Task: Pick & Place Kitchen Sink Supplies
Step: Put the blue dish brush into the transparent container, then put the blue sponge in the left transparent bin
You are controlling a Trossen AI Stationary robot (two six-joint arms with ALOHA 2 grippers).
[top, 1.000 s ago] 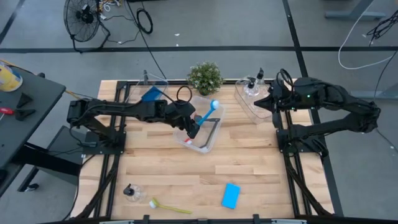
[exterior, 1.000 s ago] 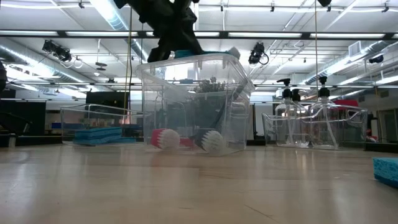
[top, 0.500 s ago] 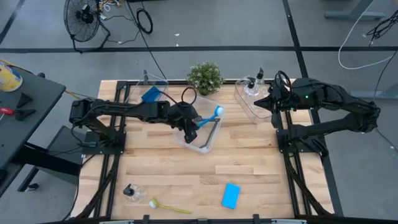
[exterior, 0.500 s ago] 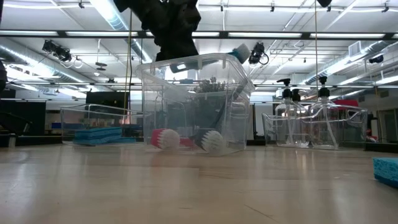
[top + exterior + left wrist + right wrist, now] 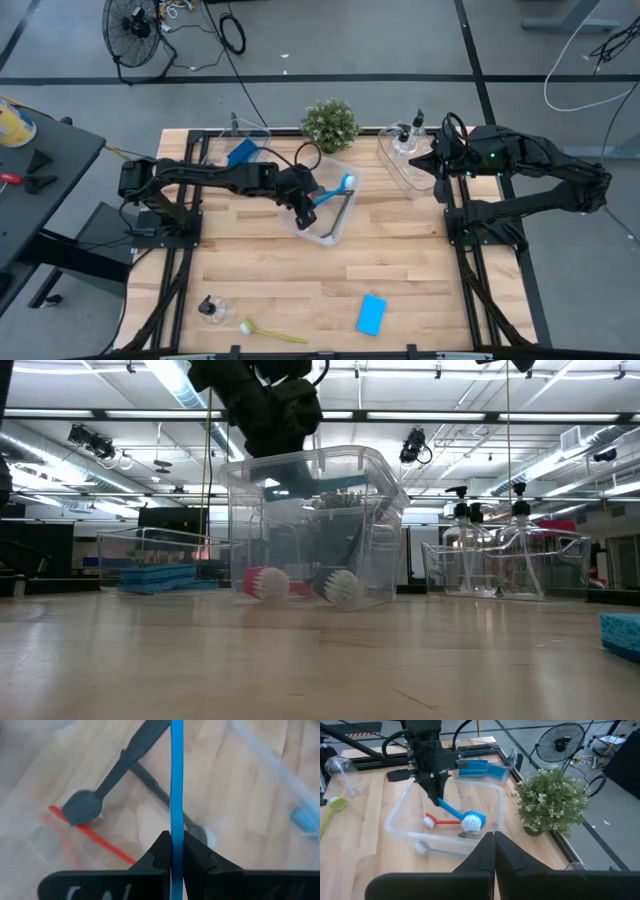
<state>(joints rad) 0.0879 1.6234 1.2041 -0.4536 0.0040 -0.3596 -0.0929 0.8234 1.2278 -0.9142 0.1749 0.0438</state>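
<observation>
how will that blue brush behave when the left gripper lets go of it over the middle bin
The blue brush looks stiff: its thin handle stays straight in the left gripper. Probably head-heavy, so it may tip bristles-first. Its rounded head could roll slightly inside the clear bin.

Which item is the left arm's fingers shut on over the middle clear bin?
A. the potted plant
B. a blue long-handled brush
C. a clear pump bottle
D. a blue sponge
B: the left gripper pinches the thin handle of the blue brush over the middle clear bin, as the left wrist view shows.
</observation>
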